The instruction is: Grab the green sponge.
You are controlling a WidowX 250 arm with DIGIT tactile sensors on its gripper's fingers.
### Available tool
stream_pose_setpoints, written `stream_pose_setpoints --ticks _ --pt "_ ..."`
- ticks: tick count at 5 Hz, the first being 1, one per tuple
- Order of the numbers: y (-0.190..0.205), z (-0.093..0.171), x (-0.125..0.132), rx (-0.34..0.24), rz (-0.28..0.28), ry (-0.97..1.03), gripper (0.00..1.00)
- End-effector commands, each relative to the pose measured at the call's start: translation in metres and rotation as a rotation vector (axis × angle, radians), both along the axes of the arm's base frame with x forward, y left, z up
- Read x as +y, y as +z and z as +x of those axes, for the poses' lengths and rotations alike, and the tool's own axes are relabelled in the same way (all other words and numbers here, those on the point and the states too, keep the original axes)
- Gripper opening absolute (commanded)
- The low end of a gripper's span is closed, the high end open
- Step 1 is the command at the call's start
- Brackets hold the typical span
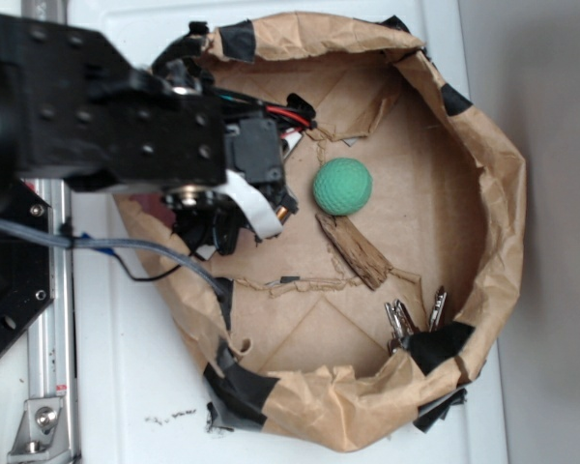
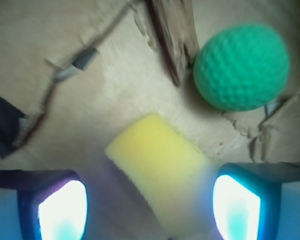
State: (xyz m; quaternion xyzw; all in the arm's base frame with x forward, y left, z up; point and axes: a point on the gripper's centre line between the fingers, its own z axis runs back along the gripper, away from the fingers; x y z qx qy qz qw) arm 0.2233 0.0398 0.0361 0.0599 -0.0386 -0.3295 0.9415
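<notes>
The green sponge (image 1: pixel 343 187) is a round dimpled ball lying on the brown paper floor of the bin; in the wrist view the green sponge (image 2: pixel 241 66) sits at the upper right. My gripper (image 2: pixel 150 202) is open, its two glowing pads wide apart at the bottom corners. Between them lies a yellow sponge block (image 2: pixel 157 160), untouched by either pad. The ball is ahead and to the right of the jaws, well apart from them. In the exterior view the gripper (image 1: pixel 234 224) is mostly hidden under the black arm, left of the ball.
A crumpled brown paper wall (image 1: pixel 493 193) with black tape rings the bin. A piece of wood (image 1: pixel 353 249) lies just below the ball, and the same piece of wood (image 2: pixel 172 35) lies left of it in the wrist view. Keys (image 1: pixel 411 319) rest at the lower right.
</notes>
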Motion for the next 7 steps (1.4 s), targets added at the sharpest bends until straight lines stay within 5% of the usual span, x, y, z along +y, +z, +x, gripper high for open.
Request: stream_pose_setpoints --ticks 1,2,3,4,5,7 --pt "-0.037 0.015 0.002 0.06 -0.005 -0.023 0.92" --pt "-0.026 0.014 0.003 0.075 -0.03 -0.045 0.0" --pt "0.009 0.015 0.003 0.065 -0.118 -0.047 0.0" --pt "0.058 0.024 0.001 0.036 -0.133 -0.004 0.0" --pt "0.077 0.036 -0.01 0.051 -0.11 0.092 0.0" --pt "0.089 0.048 -0.039 0.038 -0.161 0.403 0.0"
